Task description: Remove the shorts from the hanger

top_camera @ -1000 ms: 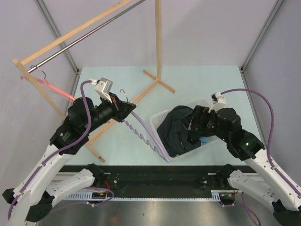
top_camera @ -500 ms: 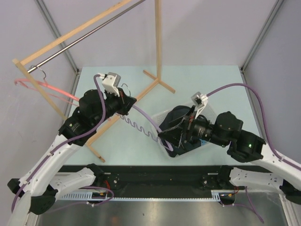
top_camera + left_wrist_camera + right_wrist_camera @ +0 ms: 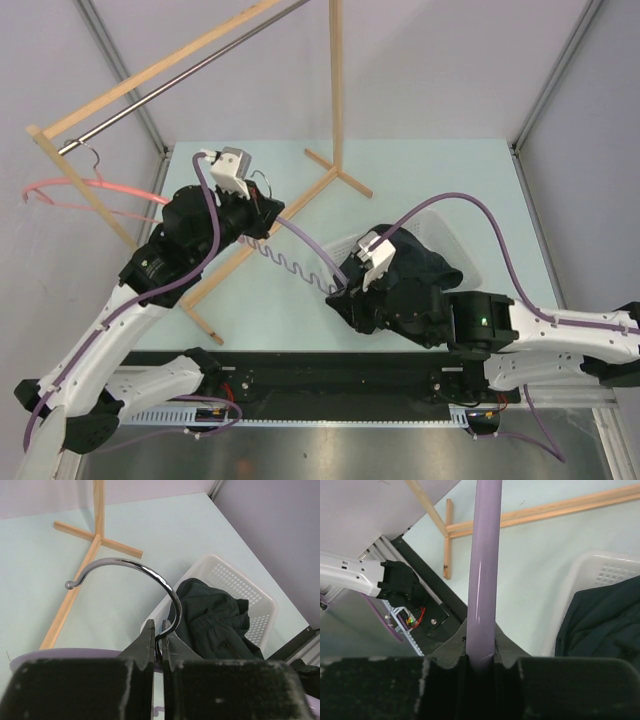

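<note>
Pale green table (image 3: pixel 420 170) carries a wooden rack (image 3: pixel 337 90) at the far left and a white basket (image 3: pixel 240 582) on the right, where dark shorts (image 3: pixel 215 625) lie heaped. Left gripper (image 3: pixel 159 645) is clamped on the hook (image 3: pixel 135 567) of the lilac hanger (image 3: pixel 485 555); right gripper (image 3: pixel 481 647) pinches its bar. Hanger looks bare, so removal seems done; no sky-blue pair is visible. Only putting the hanger away seems left.
</note>
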Controlling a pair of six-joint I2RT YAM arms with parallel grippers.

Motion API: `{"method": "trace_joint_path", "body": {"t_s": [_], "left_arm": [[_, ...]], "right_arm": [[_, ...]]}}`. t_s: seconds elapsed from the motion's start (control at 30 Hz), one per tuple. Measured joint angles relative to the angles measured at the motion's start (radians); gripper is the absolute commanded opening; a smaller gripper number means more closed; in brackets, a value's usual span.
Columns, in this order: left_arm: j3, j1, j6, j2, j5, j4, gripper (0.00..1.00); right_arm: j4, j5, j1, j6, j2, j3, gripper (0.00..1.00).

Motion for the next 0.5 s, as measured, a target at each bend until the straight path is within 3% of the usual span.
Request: {"method": "trace_joint_path", "body": {"t_s": [0.13, 0.2, 0.23, 0.33, 0.43, 0.5], "left_arm": [[0.002, 0.0, -0.003, -0.007, 0.014, -0.006, 0.01], [0.006, 0.0, -0.005, -0.011, 0.023, -0.007, 0.08], [0.01, 0.0, -0.007, -0.011, 0.029, -0.007, 0.25], [0.024, -0.004, 0.001, -0.011, 0.042, -0.008, 0.61], [0.04, -0.004, -0.005, -0.026, 0.06, -0.008, 0.78], [0.045, -0.004, -0.008, -0.047, 0.08, -0.004, 0.83]], "right_arm": [[-0.012, 0.087, 0.032, -0.019, -0.006, 0.004, 0.0], [-0.017, 0.11, 0.035, -0.027, -0.017, 0.004, 0.0], [-0.018, 0.114, 0.035, -0.031, -0.023, 0.004, 0.0], [-0.026, 0.137, 0.04, -0.032, -0.044, 0.004, 0.0], [-0.046, 0.186, 0.035, -0.027, -0.065, 0.005, 0.0], [-0.055, 0.214, 0.03, -0.017, -0.074, 0.006, 0.0]]}}
